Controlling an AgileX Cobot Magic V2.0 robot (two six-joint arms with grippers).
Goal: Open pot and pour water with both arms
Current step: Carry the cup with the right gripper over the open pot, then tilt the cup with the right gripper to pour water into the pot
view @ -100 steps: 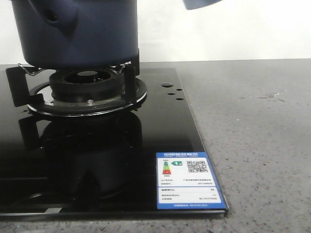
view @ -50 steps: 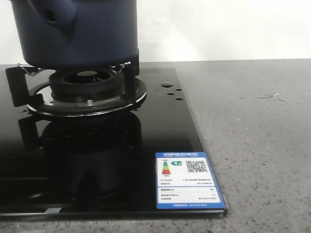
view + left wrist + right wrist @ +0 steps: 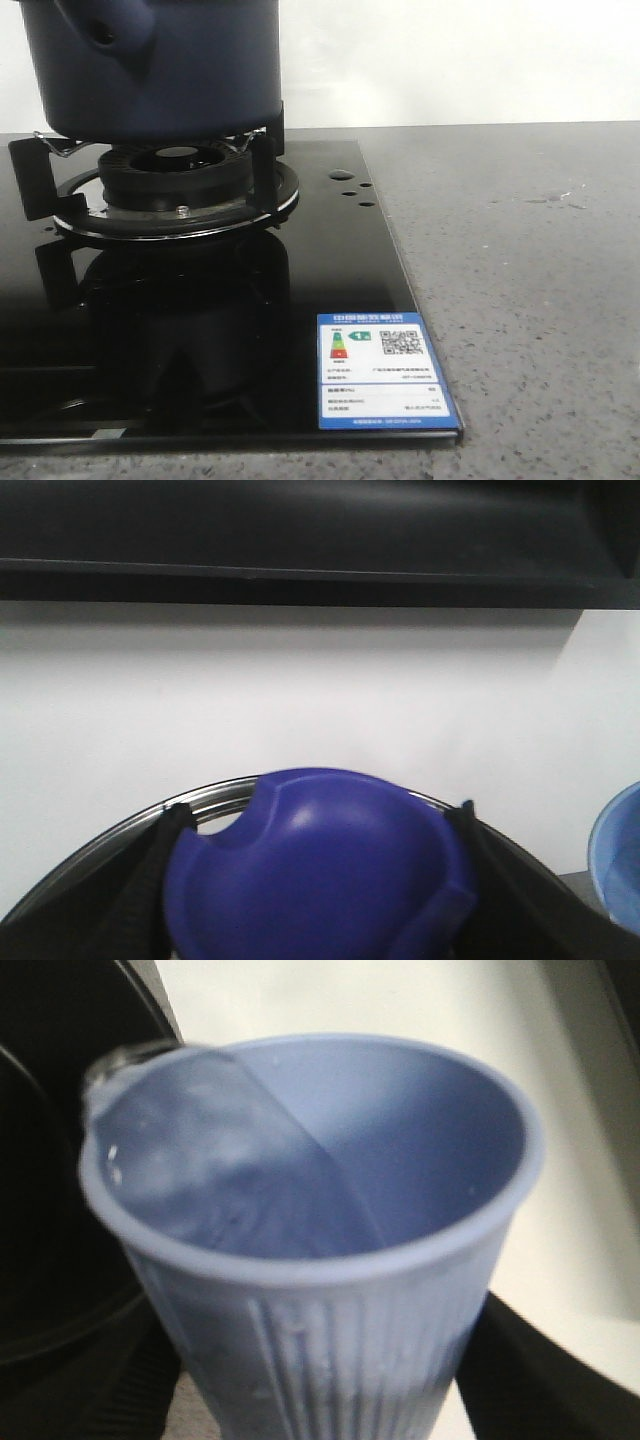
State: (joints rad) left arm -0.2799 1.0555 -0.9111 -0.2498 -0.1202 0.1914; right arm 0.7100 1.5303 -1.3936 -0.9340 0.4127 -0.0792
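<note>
Pale blue and thin, the cup (image 3: 320, 1250) held tight in the right gripper (image 3: 320, 1400) tips water out, the left gripper (image 3: 320, 880) clamps a blue lid knob (image 3: 320, 870), and farther off the big dark pot (image 3: 155, 70) sits on the stove (image 3: 180, 190), likely heavy, best held by its stub handle (image 3: 110, 30).

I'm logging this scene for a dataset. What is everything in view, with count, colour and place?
pot: one, dark navy, on the burner at the hob's far left
burner: one, black with a metal ring, under the pot
hob: one, glossy black glass, on the counter's left part
label: one, blue and white, hob's near right corner
counter: one, grey speckled, right of the hob
lid: one, blue, between the left hand's fingers
cup: one, pale blue, tilted, water at its lip, in the right hand
left hand: shut on lid
right hand: shut on cup
</note>
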